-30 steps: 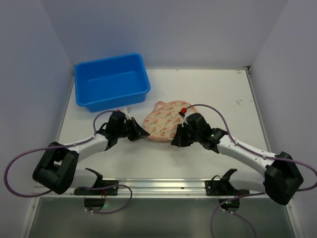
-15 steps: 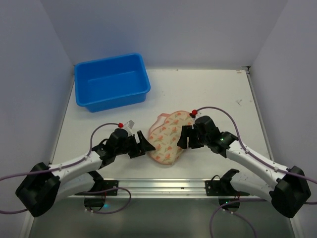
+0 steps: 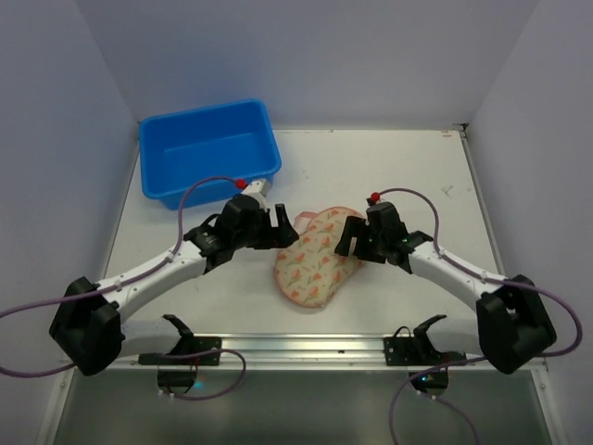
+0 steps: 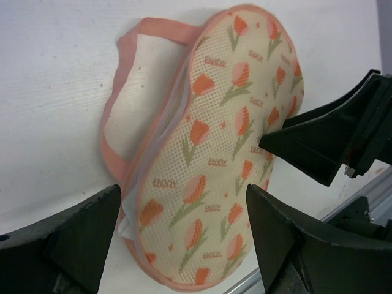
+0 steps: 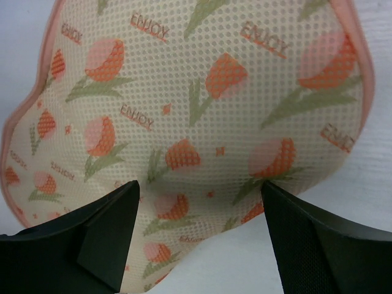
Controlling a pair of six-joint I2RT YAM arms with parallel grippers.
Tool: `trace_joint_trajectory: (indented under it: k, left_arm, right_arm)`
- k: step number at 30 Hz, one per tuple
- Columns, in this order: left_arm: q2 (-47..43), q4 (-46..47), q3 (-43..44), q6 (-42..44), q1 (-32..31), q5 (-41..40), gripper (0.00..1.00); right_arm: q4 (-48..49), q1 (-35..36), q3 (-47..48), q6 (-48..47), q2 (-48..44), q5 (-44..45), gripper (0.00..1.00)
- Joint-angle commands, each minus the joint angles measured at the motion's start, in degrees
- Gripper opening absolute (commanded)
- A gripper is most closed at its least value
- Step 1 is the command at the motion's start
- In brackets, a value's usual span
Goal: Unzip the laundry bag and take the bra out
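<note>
Top external: laundry bag (image 3: 313, 261) is lying mid-table, zip edge gaping on one side (pale lining showing in left wrist). Left gripper (image 3: 285, 228) and right gripper (image 3: 347, 237) are flanking it, jaws wide, gripping nothing. Opening step, I'd say; next needs one pinning, one peeling.

left gripper (image 3: 285, 228): jaws wide apart | right gripper (image 3: 346, 237): jaws wide apart | arms: both stretched forward, angled inward
</note>
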Motion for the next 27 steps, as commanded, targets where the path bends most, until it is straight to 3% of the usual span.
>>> trace_joint_trajectory:
  k: [1,7,11,20,27]
  left_arm:
    - [5.3,-2.1,4.0,7.2,0.2,1.3,0.86]
    - [8.8,0.7,5.1,6.3,1.9,1.9,0.86]
    - [9.8,1.8,4.8,5.3,3.8,1.9,0.86]
    - [11.2,-3.3,3.1,-0.2,5.7,-3.1,0.78]
    - [10.3,2.7,-2.4,-2.5,6.6,0.7,0.64]
  right_arm:
    - [10.0,-0.2,4.5,-5.7,7.4,-7.1,0.82]
    - [10.1,-0.2,17.5,-14.7,20.8,-12.0,0.83]
    - [10.3,-0.1,20.4,-16.9,21.5,-14.7,0.85]
    - [7.2,-0.1,11.4,-14.9,2.9,-9.0,0.88]
    - [4.3,-0.1,4.6,-13.2,-13.1,-7.1,0.88]
